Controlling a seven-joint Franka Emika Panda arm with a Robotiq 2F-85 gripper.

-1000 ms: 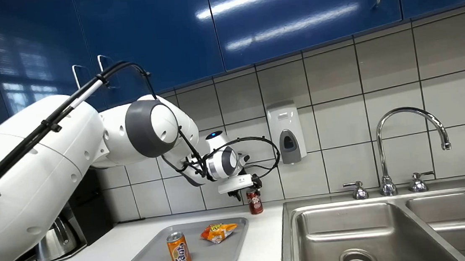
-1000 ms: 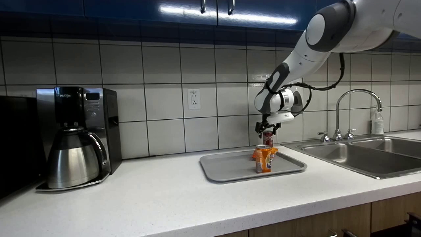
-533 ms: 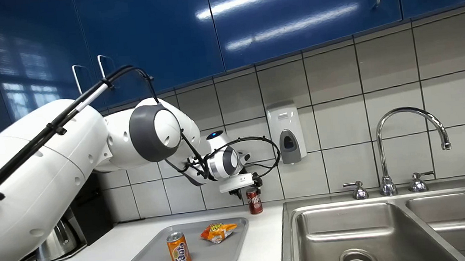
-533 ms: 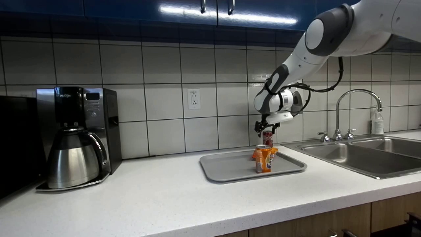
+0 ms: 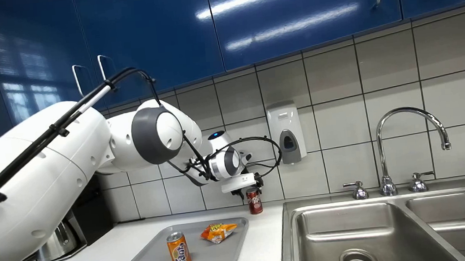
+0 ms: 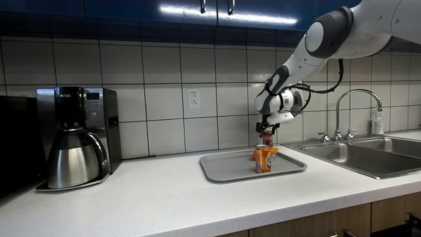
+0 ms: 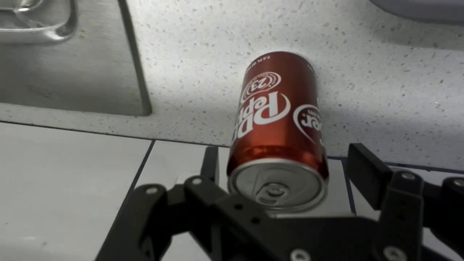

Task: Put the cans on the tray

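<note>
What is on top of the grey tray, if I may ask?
An orange Fanta can stands upright on the grey tray, and an orange snack packet lies there too. Whatever is directly beneath them is covered.

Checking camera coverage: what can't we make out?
In an exterior view: base of the red can, behind the orange can and snack packet; the snack packet's middle, behind the orange can.
In an exterior view: part of the coffee pot, behind the robot arm.
In the wrist view: most of the tray, cut off at top right; lettering ringing the red can's 23, too small.
</note>
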